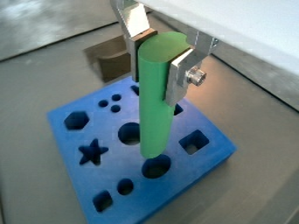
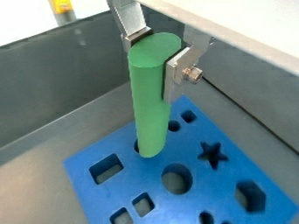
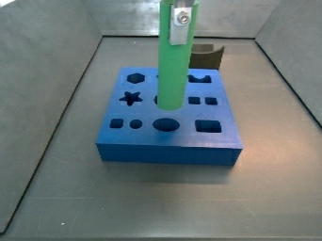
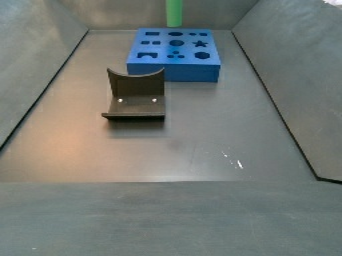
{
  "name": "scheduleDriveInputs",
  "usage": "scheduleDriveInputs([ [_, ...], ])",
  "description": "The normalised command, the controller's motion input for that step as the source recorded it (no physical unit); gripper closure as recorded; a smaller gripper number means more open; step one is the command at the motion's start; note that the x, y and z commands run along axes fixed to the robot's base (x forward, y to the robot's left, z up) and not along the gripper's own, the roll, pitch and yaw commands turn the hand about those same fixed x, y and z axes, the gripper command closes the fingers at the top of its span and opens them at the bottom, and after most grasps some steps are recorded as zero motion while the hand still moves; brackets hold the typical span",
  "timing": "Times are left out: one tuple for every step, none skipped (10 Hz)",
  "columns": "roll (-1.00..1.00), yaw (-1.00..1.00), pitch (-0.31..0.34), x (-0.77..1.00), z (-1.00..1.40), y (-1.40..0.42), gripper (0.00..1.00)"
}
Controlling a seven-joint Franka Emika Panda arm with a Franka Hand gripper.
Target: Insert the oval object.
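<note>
Grey metal floor [image 4: 187, 150] enclosed by grey walls, bearing a blue block [image 3: 168, 118] with shaped holes and a dark grey curved block [image 4: 135, 95]. Curved block well apart from the blue block in a side view; largely hidden behind the rod in another side view [image 3: 208, 55]. Gripper [image 1: 166, 54] cut off above the fingers in both wrist views; out of frame in a side view where only a short stub of the oval object [image 4: 174, 12] shows. Silver fingers [image 2: 184, 63] clamped on the upper end of the green oval object [image 1: 158, 96], held upright. Lower end above the blue block [image 2: 187, 188], not yet in a hole.
</note>
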Motion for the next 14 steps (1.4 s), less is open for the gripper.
scheduleDriveInputs([
  [0.07, -1.00, 0.000, 0.00, -0.14, 0.00, 1.00],
  [0.00, -0.93, 0.000, 0.00, -0.25, -0.19, 1.00],
  [-0.17, -0.62, 0.001, 0.00, -0.35, -0.21, 1.00],
  [-0.27, -0.21, -0.006, -0.08, -0.27, 0.00, 1.00],
  [-0.07, 0.00, 0.000, -0.07, -0.14, 0.00, 1.00],
  [0.00, 0.00, 0.000, -0.03, -0.04, 0.00, 1.00],
  [-0.09, -0.10, 0.000, 0.00, -0.17, -0.05, 1.00],
  [-0.19, -0.11, 0.000, 0.07, -0.11, -0.11, 1.00],
  [-0.14, -0.12, 0.000, 0.11, -0.03, -0.12, 1.00],
  [-0.15, -0.08, 0.000, 0.07, -0.02, -0.07, 1.00],
  [-0.14, -0.07, 0.000, 0.01, -0.09, -0.02, 1.00],
  [-0.11, -0.06, 0.000, 0.00, -0.17, 0.00, 1.00],
  [-0.09, -0.04, 0.000, 0.00, -0.22, 0.00, 1.00],
  [-0.09, -0.02, 0.000, 0.00, -0.23, 0.00, 1.00],
])
